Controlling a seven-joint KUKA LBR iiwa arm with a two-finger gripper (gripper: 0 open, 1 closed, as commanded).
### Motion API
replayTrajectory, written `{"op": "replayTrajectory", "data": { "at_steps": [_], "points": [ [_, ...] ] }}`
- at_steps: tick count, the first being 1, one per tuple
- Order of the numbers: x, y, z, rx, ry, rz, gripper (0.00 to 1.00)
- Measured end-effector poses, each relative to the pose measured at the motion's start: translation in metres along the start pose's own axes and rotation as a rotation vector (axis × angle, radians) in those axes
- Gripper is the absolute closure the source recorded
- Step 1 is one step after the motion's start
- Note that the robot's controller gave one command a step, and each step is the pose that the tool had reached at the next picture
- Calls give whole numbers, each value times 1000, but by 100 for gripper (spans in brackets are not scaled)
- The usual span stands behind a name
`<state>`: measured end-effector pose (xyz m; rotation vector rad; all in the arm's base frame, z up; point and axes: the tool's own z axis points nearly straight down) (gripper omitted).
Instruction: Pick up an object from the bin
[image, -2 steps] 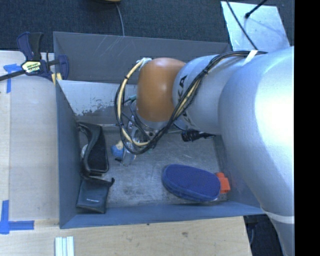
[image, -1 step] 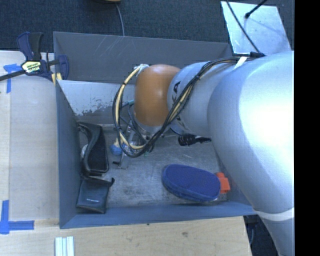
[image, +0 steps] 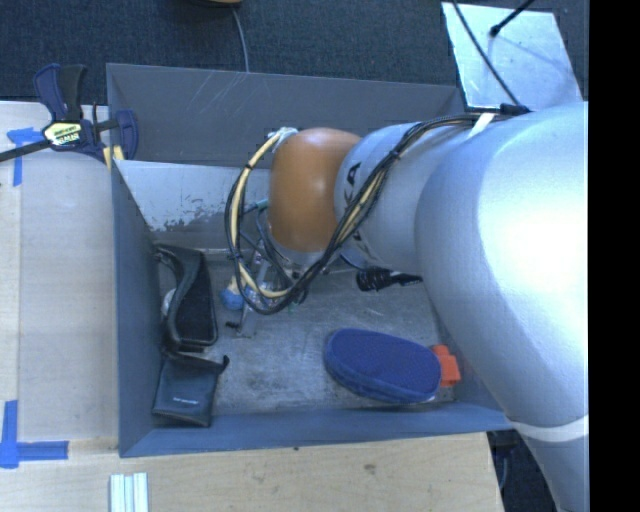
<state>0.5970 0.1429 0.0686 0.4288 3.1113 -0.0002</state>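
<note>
The arm (image: 500, 260) reaches in from the right and covers much of the bin's (image: 300, 100) right half. Its orange cover (image: 305, 190) hangs over the middle, looped by yellow and black cables (image: 240, 215). Below the cover the gripper (image: 252, 290) sits low over the bin floor, left of centre. Its tip is tangled in cables and shadow, so I cannot tell whether it is wide, narrow or holding anything. The nearest thing is a black curved shell (image: 190, 300) just to the gripper's left, lying along the left wall; I cannot tell whether the two touch. In the near left corner lies a flat black pouch (image: 185, 392), its top meeting the shell's lower end. A blue oval case (image: 383, 366) lies well apart by the near wall on the right, with a small orange piece (image: 447, 367) at its right end beside the arm.
</note>
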Motion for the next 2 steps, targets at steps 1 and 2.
{"op": "replayTrajectory", "data": {
  "at_steps": [1,2],
  "points": [
    [0,0,0,0,0,0,100],
    [-3,0,-129,-6,-10,0,100]
  ]
}}
